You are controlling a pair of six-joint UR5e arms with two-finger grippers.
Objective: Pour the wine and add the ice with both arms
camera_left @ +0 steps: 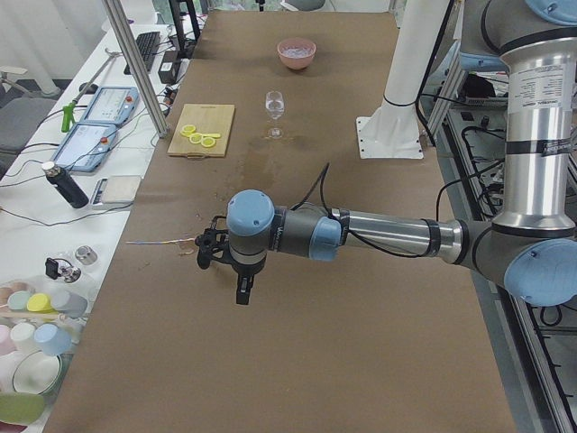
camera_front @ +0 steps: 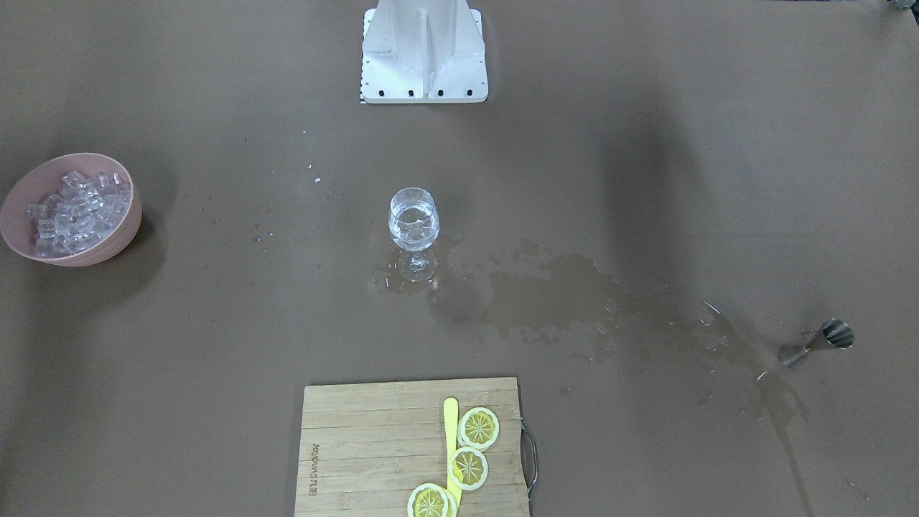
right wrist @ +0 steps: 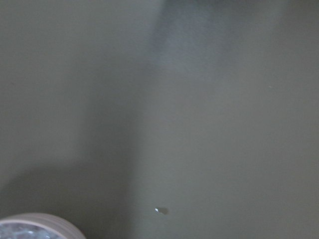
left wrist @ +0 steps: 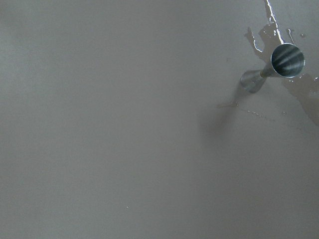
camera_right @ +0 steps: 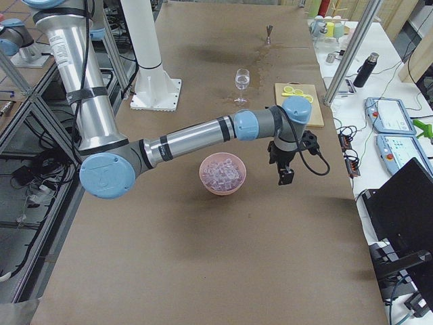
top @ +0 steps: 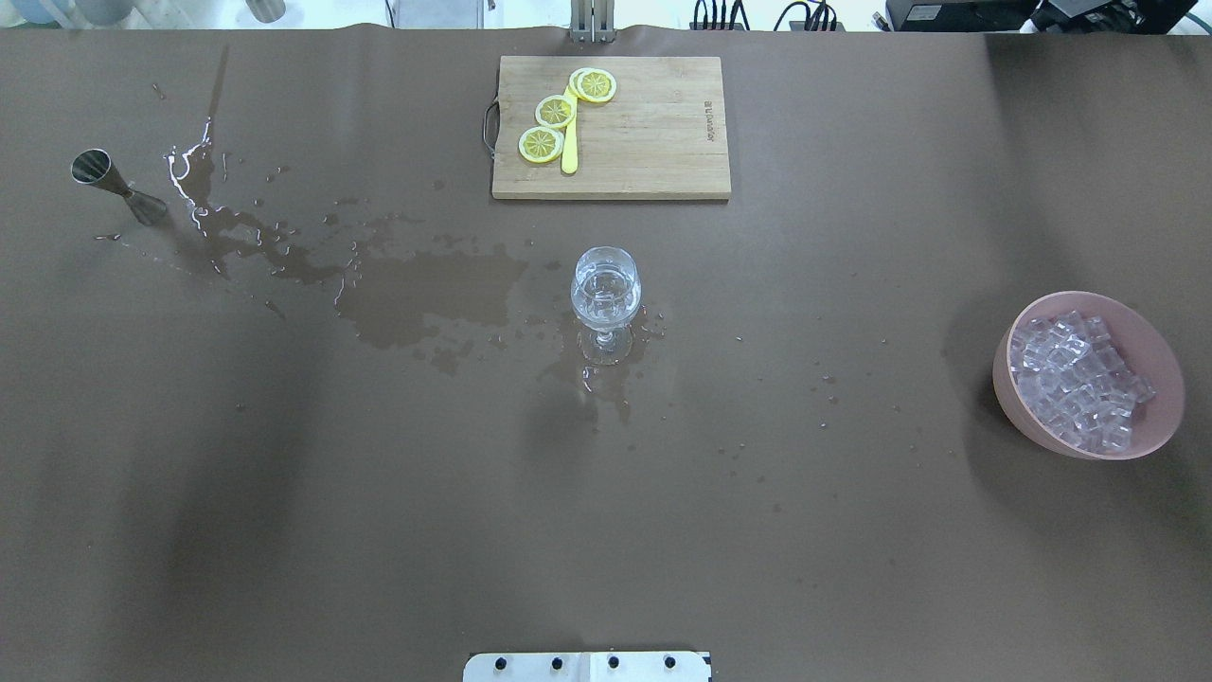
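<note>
A stemmed glass (camera_front: 413, 222) with clear wine in it stands mid-table, also in the overhead view (top: 606, 294). The ice (camera_front: 72, 212) is heaped in a pink bowl (top: 1163, 417). A steel jigger (top: 114, 185) stands upright on the robot's left; the left wrist view shows it from above (left wrist: 279, 64). My left gripper (camera_left: 242, 293) shows only in the exterior left view, hanging over bare table near the left end; I cannot tell if it is open. My right gripper (camera_right: 285, 177) shows only in the exterior right view, beside the bowl (camera_right: 222, 189); its state is unclear too.
A wet spill (top: 426, 294) spreads from the jigger toward the glass. A wooden cutting board (top: 653, 142) with lemon slices (top: 555, 111) and a yellow knife lies at the far edge. The white stand base (camera_front: 423, 50) sits on the robot's side.
</note>
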